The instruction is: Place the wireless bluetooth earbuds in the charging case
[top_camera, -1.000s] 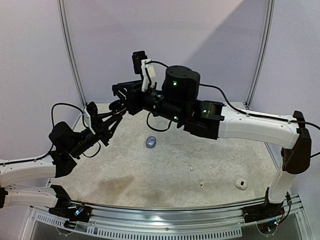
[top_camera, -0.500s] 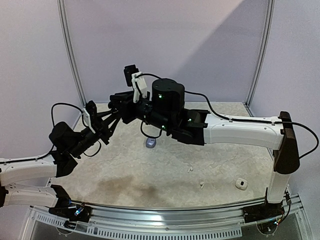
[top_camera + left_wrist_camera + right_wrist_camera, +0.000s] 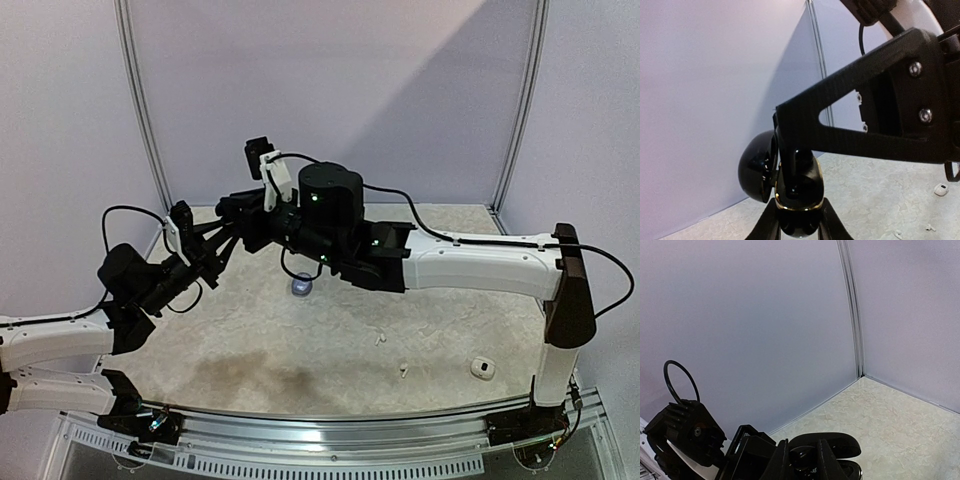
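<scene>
My left gripper (image 3: 228,242) is raised above the table's back left and is shut on a glossy black charging case (image 3: 797,200) with a gold rim, its lid (image 3: 756,170) open to the left. My right gripper (image 3: 238,220) meets it from the right, and its black finger (image 3: 865,125) reaches down into the case's mouth. In the right wrist view the right gripper (image 3: 802,460) is closed narrowly on a small black earbud (image 3: 807,461) over the open case (image 3: 827,446). Two white earbuds (image 3: 380,339) (image 3: 402,371) lie on the table.
A blue-grey case (image 3: 302,286) lies mid-table under the right arm. A white case (image 3: 483,368) lies at the near right and also shows in the left wrist view (image 3: 940,189). Walls close the back and the sides. The left arm (image 3: 690,440) is beside the right gripper.
My right arm has stretched left and lowered, bringing its gripper onto the case held by the left gripper. The left arm has hardly moved.
</scene>
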`<state>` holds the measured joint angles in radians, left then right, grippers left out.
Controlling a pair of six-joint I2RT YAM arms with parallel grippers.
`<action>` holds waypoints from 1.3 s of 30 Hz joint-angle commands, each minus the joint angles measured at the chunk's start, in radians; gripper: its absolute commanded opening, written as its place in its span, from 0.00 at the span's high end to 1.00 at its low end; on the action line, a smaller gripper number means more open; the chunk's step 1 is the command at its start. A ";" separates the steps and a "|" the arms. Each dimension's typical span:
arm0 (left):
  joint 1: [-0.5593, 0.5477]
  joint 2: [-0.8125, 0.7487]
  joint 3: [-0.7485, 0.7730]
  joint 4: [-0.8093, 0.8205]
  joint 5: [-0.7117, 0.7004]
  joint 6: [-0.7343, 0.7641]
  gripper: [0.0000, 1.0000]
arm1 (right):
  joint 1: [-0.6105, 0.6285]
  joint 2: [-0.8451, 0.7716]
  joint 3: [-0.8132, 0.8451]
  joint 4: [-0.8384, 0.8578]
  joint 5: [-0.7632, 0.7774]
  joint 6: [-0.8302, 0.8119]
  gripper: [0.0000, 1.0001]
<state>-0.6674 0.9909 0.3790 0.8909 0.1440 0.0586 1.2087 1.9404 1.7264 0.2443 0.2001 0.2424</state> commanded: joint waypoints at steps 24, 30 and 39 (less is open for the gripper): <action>0.003 0.003 0.021 0.016 -0.015 -0.005 1.00 | -0.001 0.047 -0.008 -0.072 0.036 -0.011 0.76; 0.003 0.002 0.021 0.000 -0.003 -0.010 1.00 | -0.001 0.054 0.012 -0.085 0.056 -0.021 0.75; 0.003 0.000 0.026 -0.027 0.055 -0.055 1.00 | -0.001 0.074 0.071 -0.151 0.103 -0.047 0.76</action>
<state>-0.6628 1.0008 0.3798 0.8497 0.1356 0.0307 1.2106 1.9736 1.7527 0.1631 0.2382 0.2192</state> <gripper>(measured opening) 0.224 0.238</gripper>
